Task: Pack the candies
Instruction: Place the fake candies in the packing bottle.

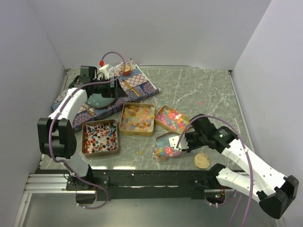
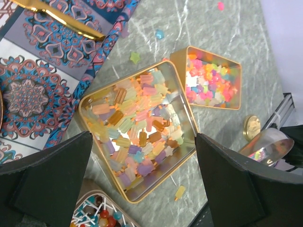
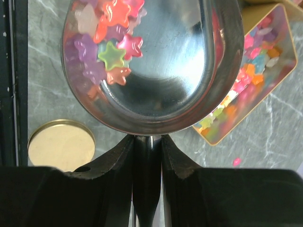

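Right wrist view: right end effector (image 3: 147, 146) pinched on scoop (image 3: 161, 71) handle; star candies (image 3: 111, 52) bunched at bowl's 9 o'clock.
Left end effector (image 2: 142, 177): spread, nothing btwn fingers, above patterned cloth.
Risk: tilt or jolt could slide candies over scoop's low rim onto bench (image 2: 236, 28), where strays (image 2: 180, 191) lie.
Around: pink tin (image 3: 253, 101) at scoop's 3 o'clock, cork disc (image 3: 61, 144) at 8, patterned cloth (image 2: 38, 94).
In the way: nothing seen btwn scoop & tins.

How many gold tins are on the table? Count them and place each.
3, in a row: the left tin holds red-white-black candies, the middle tin pale squares, the right tin bright star pieces. None appears hidden.
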